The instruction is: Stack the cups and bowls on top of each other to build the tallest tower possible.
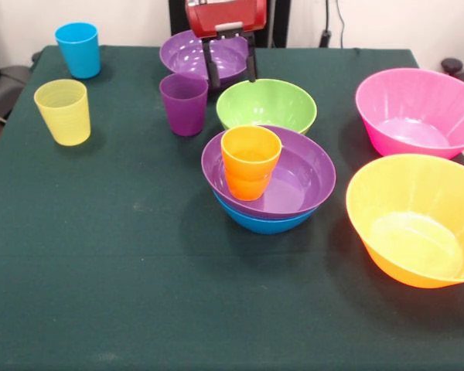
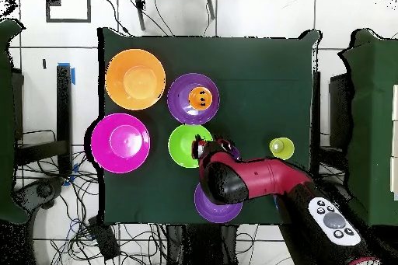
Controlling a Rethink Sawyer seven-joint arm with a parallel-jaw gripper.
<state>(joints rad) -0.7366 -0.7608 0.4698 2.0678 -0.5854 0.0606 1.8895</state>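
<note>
The tower stands mid-table: an orange cup (image 1: 250, 161) (image 2: 201, 98) sits in a purple bowl (image 1: 305, 182) (image 2: 183, 100), which is nested on a blue bowl (image 1: 267, 223). Behind it are the green bowl (image 1: 267, 104) (image 2: 185, 144) and a loose purple cup (image 1: 184, 103). My gripper (image 1: 232, 76) (image 2: 204, 150) hangs open over the rim of the green bowl, holding nothing. The yellow cup (image 1: 63, 111) (image 2: 281, 148) and blue cup (image 1: 78, 49) stand upright at the far left. In the overhead view my arm hides the blue cup.
A large pink bowl (image 1: 417, 112) (image 2: 120, 142) and a large orange bowl (image 1: 414, 220) (image 2: 135, 78) sit upright at the right side in the front view. Dark green cloth (image 1: 124, 294) covers the table. Cables lie on the floor around it.
</note>
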